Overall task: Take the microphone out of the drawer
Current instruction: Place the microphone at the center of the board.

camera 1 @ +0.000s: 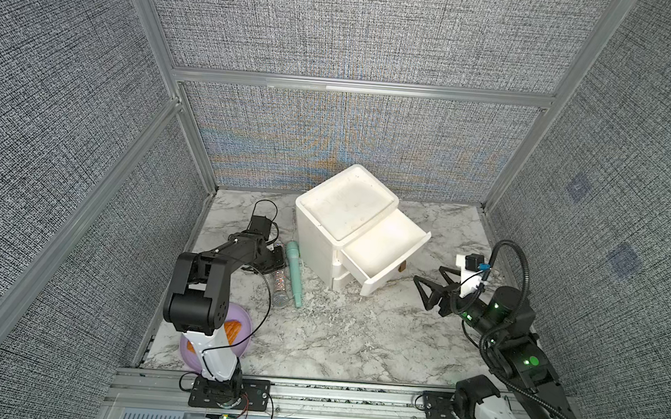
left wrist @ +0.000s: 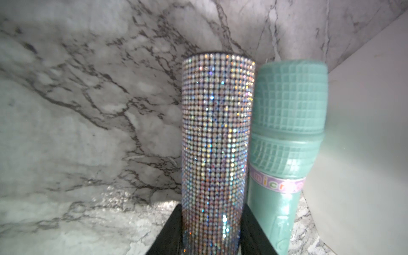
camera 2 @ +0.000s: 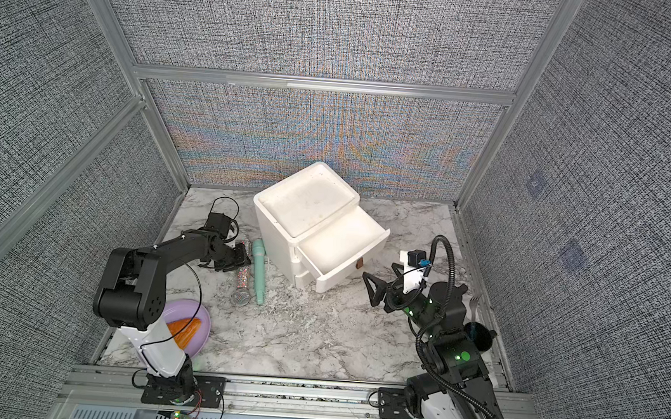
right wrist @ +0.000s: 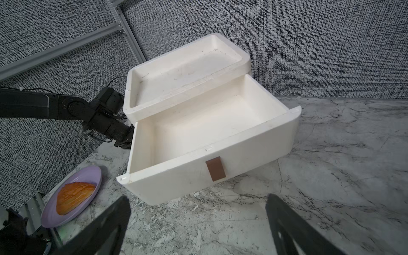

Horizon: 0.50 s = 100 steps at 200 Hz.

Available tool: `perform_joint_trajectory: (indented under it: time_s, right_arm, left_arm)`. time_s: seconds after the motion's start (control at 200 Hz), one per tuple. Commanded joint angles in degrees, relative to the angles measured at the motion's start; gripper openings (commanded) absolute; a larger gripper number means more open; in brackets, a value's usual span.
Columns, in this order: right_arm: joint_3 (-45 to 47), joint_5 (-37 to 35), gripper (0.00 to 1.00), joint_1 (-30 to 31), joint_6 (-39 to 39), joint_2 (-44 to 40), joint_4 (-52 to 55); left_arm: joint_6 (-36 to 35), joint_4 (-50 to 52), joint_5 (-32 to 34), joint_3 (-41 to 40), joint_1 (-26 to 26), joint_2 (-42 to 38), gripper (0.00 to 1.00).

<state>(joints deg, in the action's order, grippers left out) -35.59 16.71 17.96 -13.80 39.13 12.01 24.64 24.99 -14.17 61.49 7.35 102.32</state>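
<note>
L jaws clamped on glitter mic (camera 1: 279, 279), lying on desk (camera 1: 357, 341) centre-left of frame, just beside teal mic (camera 1: 294, 268), left of white cabinet (camera 1: 346, 207); drawer (camera 1: 384, 246) pulled out. R jaws wide apart, right of it.

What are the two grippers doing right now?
The left gripper is closed on the glitter microphone.
The right gripper is open and empty, facing the drawer.
</note>
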Motion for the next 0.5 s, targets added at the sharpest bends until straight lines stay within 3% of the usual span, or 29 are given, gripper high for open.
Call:
perform_joint_trajectory:
  time_s: [0.0,0.495]
  right_arm:
    - [-0.02,-0.38,0.98,-0.03,-0.55,0.16,-0.38]
    - [-0.03,-0.19,0.98,0.11,-0.62,0.50,-0.84]
  left_arm:
    - [0.17,-0.47,-0.64,0.20,0.04,0.49,0.10]
    - [0.10,0.56,0.02,0.92,0.03,0.25,0.20]
